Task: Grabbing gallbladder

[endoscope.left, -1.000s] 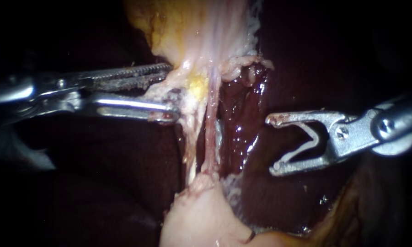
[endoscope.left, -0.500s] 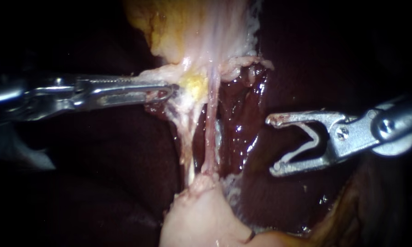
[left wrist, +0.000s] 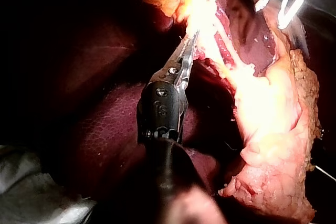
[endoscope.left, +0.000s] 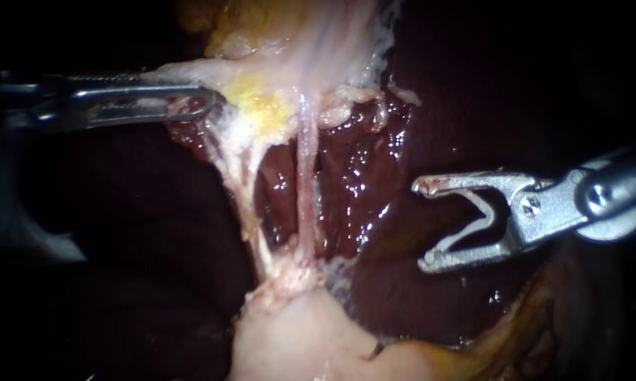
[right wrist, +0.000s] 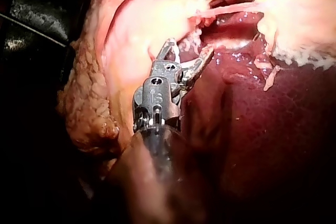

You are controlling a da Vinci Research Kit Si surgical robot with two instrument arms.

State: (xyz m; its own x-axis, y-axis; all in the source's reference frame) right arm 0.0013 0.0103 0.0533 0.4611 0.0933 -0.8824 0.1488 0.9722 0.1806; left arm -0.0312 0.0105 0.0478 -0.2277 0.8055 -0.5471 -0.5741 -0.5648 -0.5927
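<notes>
Presently the gallbladder [endoscope.left: 325,42], far and central, is gripped at its pale left edge by the clenched jaws of the left instrument [endoscope.left: 203,104]. The jaws of the right instrument [endoscope.left: 421,224] are held apart, empty, over the liver [endoscope.left: 363,169] at right.

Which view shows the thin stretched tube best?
Endoscope view: the tube runs its full length below the gallbladder, unobstructed, against liver. Left wrist view: glare washes it out beside the left instrument. Right wrist view: only a pale stretch ahead of the right instrument.

Dark red liver [endoscope.left: 360,176] — wet, glistening, thin pale tube [endoscope.left: 305,190], grey cloth [left wrist: 31,198]
</notes>
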